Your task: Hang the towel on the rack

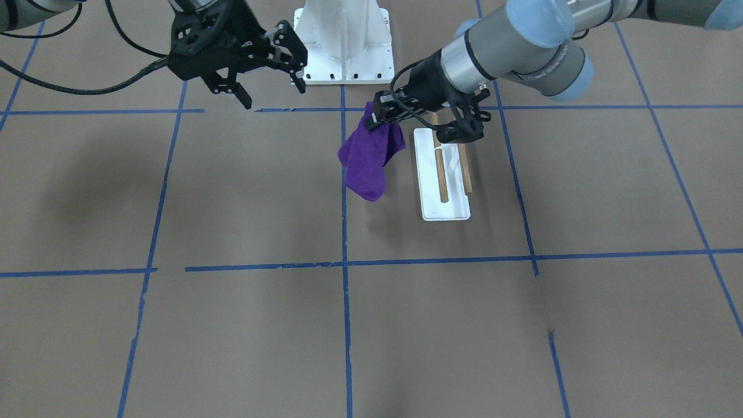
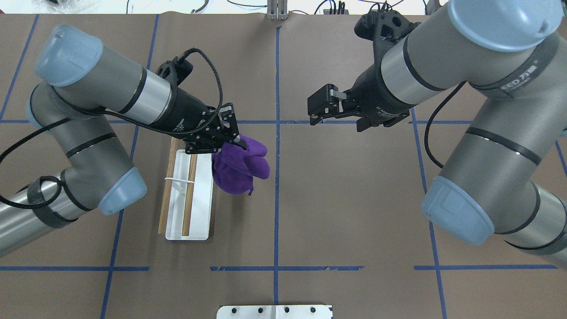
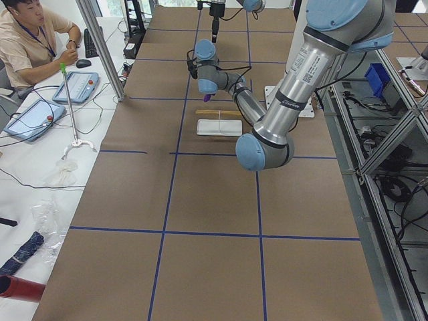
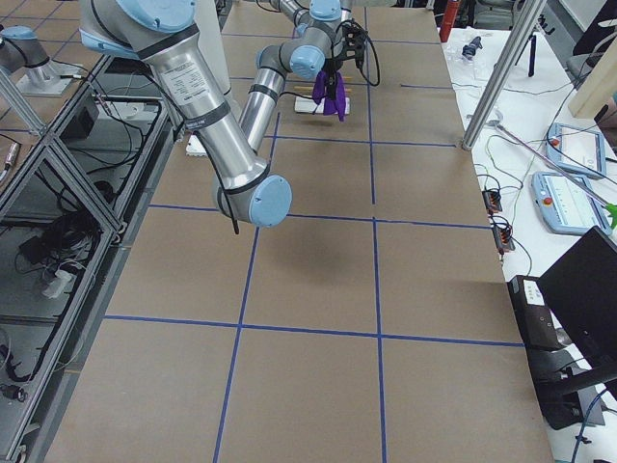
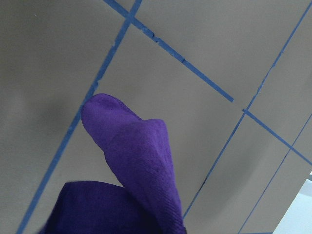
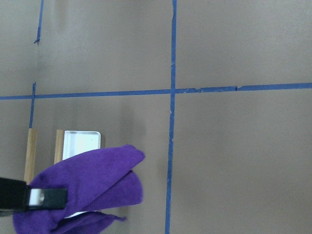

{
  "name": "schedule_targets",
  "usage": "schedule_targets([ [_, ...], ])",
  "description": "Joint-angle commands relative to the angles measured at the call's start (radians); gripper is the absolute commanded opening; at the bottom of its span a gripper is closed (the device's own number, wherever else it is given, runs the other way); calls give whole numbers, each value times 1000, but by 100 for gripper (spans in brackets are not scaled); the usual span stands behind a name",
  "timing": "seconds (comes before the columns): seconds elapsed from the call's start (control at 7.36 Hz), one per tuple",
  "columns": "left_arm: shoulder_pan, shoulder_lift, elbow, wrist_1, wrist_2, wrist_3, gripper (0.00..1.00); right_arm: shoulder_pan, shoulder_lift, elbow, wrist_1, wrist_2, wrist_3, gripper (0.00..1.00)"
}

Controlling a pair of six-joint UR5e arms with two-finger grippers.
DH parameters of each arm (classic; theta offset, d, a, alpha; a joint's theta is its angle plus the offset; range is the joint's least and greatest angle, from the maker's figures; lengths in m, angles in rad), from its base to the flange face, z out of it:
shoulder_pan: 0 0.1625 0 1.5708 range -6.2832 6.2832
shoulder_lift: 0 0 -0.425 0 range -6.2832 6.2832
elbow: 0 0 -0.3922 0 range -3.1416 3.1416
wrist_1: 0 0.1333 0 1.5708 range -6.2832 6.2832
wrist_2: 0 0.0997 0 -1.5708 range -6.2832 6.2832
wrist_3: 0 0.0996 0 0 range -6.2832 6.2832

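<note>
— So, item one?
— Soft purple cloth towel (image 2: pixel 241 166), crumpled and folded over, pinched at its top by the left gripper (image 2: pixel 237 141), hanging just beside the white-based rack with two wooden rods (image 2: pixel 203 204).
— And the right gripper (image 1: pixel 273 93)?
— Fingers spread, well apart from the towel.

The towel (image 5: pixel 134 168), purple and folded, is occupying the lower centre of the view, with one rounded lobe pointing up and left. Behind it, blue tape lines (image 5: pixel 195 68) are crossing the brown bench (image 5: pixel 204 34).
</note>
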Motion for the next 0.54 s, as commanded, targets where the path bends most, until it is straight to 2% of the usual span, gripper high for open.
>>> schedule_targets([
  [0.0, -44, 114, -31, 1, -16, 189, 0, 55, -72, 0, 43, 14, -55, 100],
  [0.14, -102, 171, -31, 1, -64, 298, 0, 64, -75, -6, 43, 13, -63, 100],
  [0.41, -145, 234, -13, 4, -86, 429, 0, 70, -85, -12, 44, 8, -64, 100],
])
